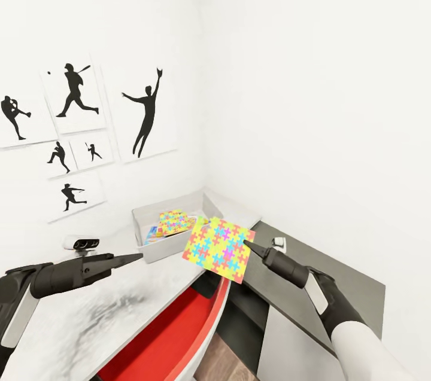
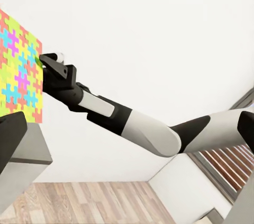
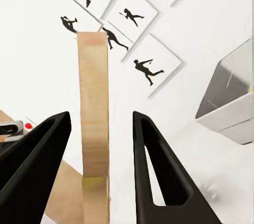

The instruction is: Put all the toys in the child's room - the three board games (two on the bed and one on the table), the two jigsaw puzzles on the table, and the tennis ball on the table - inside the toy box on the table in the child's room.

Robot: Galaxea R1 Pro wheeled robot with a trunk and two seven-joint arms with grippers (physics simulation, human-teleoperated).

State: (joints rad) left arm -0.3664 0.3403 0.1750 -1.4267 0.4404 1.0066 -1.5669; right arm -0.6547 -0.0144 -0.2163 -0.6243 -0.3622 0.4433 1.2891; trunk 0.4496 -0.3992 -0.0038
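Observation:
On the far end of the table (image 1: 72, 321) stands the pale grey toy box (image 1: 157, 252). One jigsaw puzzle (image 1: 175, 221) and a printed board game (image 1: 155, 233) lie inside it. My right gripper (image 1: 246, 244) is shut on the edge of a second jigsaw puzzle (image 1: 218, 248), held tilted in the air just right of the box's near corner. The right wrist view shows that board edge-on (image 3: 92, 123) between the fingers (image 3: 153, 160), with the toy box (image 3: 227, 102) beyond. My left gripper (image 1: 134, 257) hovers open and holds nothing, pointing at the box's near wall. The puzzle (image 2: 18, 71) and the right arm appear in the left wrist view.
A red chair (image 1: 173, 339) is tucked under the table's near edge. A small white device (image 1: 84, 243) sits on the table left of the box. A dark grey surface (image 1: 317, 273) lies lower at the right. Baseball-player pictures (image 1: 75, 94) hang on the corner wall.

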